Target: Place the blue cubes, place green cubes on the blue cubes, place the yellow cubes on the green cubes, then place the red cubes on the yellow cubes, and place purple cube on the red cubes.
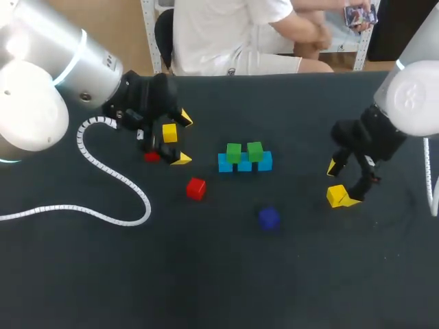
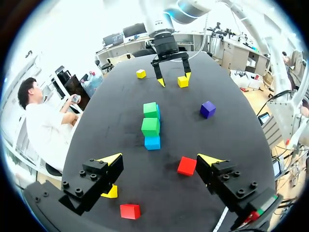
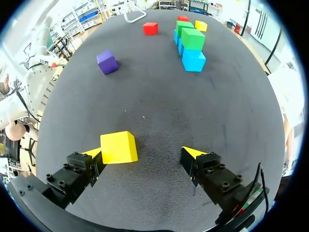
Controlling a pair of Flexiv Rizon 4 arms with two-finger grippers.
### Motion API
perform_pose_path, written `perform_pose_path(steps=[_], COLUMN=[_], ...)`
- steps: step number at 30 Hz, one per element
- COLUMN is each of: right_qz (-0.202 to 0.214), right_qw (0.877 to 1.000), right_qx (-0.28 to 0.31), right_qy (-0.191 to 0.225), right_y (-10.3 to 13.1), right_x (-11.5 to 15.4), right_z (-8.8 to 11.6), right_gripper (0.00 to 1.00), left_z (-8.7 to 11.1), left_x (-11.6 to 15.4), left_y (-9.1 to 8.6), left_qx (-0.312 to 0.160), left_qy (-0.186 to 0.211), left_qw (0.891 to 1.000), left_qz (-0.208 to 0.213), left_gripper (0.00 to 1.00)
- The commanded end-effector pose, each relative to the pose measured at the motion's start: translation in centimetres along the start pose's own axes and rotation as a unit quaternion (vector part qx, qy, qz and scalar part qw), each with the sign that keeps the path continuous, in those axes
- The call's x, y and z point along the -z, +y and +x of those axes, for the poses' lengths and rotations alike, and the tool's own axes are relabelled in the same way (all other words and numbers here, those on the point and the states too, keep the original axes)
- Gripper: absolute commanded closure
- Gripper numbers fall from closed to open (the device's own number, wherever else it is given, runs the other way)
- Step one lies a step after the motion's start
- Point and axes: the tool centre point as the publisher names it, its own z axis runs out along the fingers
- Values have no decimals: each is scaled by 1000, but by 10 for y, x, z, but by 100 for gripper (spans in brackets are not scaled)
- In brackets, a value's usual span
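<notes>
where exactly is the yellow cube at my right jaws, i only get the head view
Observer: in the right wrist view the yellow cube sits between the open jaws of the right gripper, against one finger, clear of the other.
Operator: any other yellow cubes
Observer: the left wrist view shows a far yellow cube beyond the right gripper.
Operator: and my left jaws
Observer: open, nothing between them; a near yellow cube lies beneath one finger of the left gripper.

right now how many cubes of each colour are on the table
blue cubes: 3
green cubes: 2
yellow cubes: 3, one showing only in the left wrist view
red cubes: 2
purple cube: 1
total: 11
</notes>
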Motion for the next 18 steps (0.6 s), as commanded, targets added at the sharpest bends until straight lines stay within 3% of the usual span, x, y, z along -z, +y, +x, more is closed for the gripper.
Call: perform_pose_path(steps=[1,2,3,4,12,14,15,16,18], right_qz=[0,0,-1,-1,7,8,7,7,7], right_qw=[1000,1000,1000,1000,1000,1000,1000,999,999], right_qx=[5,7,9,11,18,27,30,32,33], right_qy=[-3,-2,-2,-2,1,3,5,9,14], right_y=[4,5,7,8,17,20,21,22,24], right_x=[-2,-2,-2,-2,-1,-1,-1,0,1], right_z=[1,1,1,1,-1,-3,-4,-6,-8], right_gripper=[0,13,42,51,55,51,19,0,0], left_z=[1,1,1,1,1,1,1,1,1], left_x=[-1,-1,-1,-1,-1,-1,-1,-1,-1], left_y=[2,2,2,2,2,2,2,2,2], left_qx=[-1,-1,-1,-1,-1,-1,-1,-1,-1], left_qy=[-1,-1,-1,-1,-1,-1,-1,-1,-1], left_qw=[1000,1000,1000,1000,1000,1000,1000,1000,1000], left_qz=[2,2,2,2,2,2,2,2,2], left_gripper=[0,0,0,0,0,0,0,0,0])
